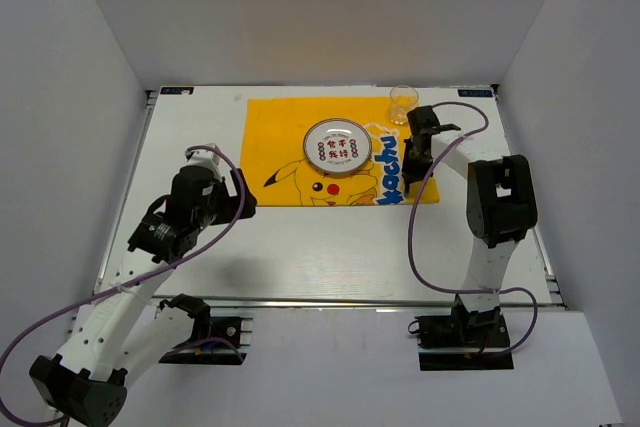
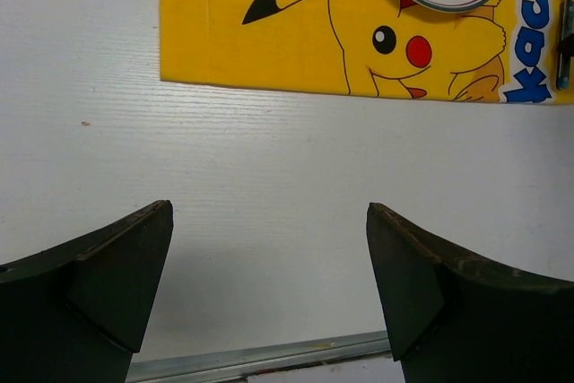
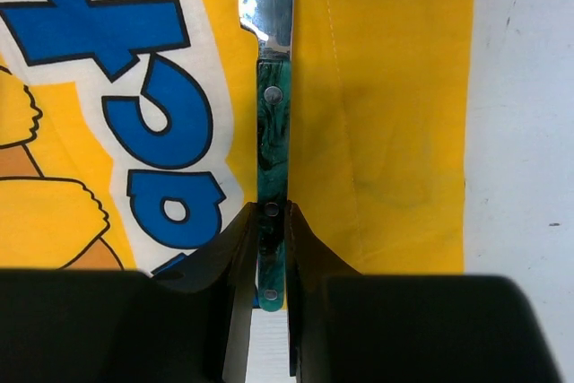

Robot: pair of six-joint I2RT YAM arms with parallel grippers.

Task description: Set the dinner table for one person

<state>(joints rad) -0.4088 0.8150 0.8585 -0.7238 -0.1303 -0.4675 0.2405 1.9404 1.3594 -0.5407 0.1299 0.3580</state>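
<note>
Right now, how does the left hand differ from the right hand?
The left hand is open, spread wide with nothing in it; the right hand is shut on a green-handled utensil. The left hand is over the bare white dinner table, short of the yellow mat; the right hand is over that mat's right-hand strip. Both are dark and two-fingered.

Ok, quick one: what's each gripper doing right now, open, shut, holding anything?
The left gripper is open and holds nothing.
The right gripper is shut on the green-handled utensil.
</note>
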